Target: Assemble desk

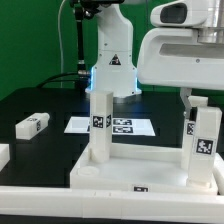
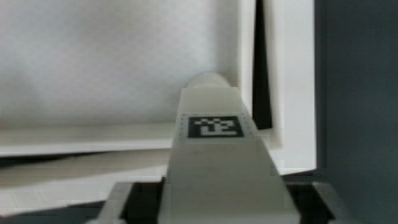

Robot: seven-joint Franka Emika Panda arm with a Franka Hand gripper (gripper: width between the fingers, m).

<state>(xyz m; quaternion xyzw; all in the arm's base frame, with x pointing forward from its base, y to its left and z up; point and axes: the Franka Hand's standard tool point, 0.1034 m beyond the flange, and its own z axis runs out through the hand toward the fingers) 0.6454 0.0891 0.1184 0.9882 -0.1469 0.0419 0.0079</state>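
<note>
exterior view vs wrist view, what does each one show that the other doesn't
Only the exterior view: the marker board, a loose leg lying flat, and a second upright leg on the desk top.
Only the wrist view: the finger pads on either side of the gripped leg, seen close.
Both: the gripped leg with its tag, upright on the desk top, and the gripper closed on it.

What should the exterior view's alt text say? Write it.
At the exterior view's right the claw grips a white leg standing on the desk top; a second leg stands to that view's left. A loose leg and the marker board lie on the table.
</note>
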